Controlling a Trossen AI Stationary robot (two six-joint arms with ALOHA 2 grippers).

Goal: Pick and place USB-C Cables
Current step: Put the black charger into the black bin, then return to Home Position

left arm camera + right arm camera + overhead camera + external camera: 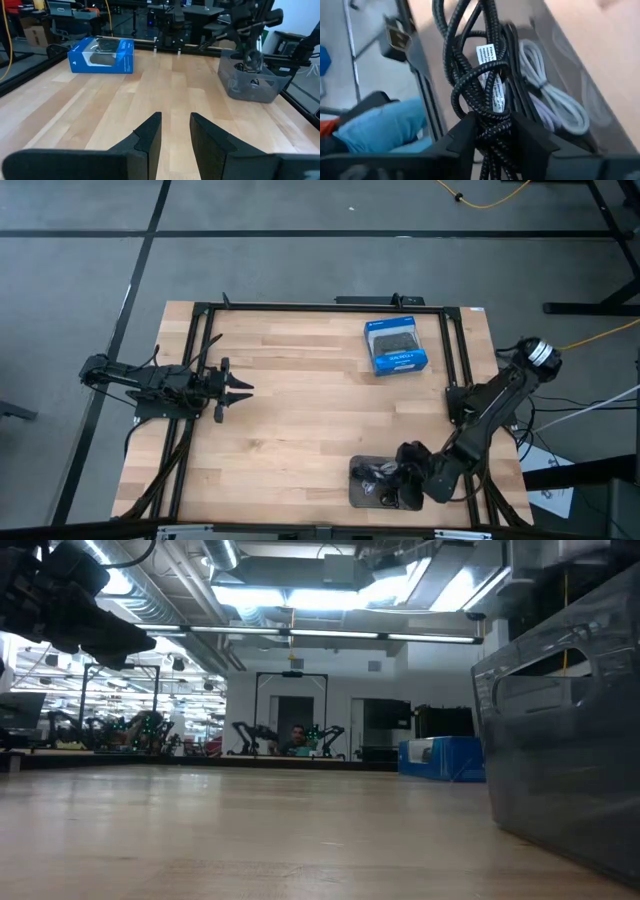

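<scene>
A grey see-through bin (pixel 358 492) stands at the table's near edge, right of centre, and holds the USB-C cables. My right gripper (pixel 492 134) reaches into it from the right and is opening around a black braided cable bundle (pixel 475 60) with a white label. White coiled cables (pixel 555 100) lie on the bin floor beside it. My left gripper (pixel 240 388) hovers open over the table's left part, touching nothing. The left wrist view shows its fingers parted (pixel 175 131), far from the bin (pixel 250 82). My right gripper has the black braided bundle between its two fingers at the gathered strands just below the label (pixel 492 116). The fingers come slanting down from the table's right. The loops stand out past the fingertips, over the white cables; whether they are clear of the bin I cannot tell.
A blue box (pixel 397 347) lies at the far right part of the table, also seen in the low view (pixel 445 758). A black frame rail (pixel 320 308) runs along the table's edges. Bare wood spreads between the left gripper and the bin (pixel 570 740).
</scene>
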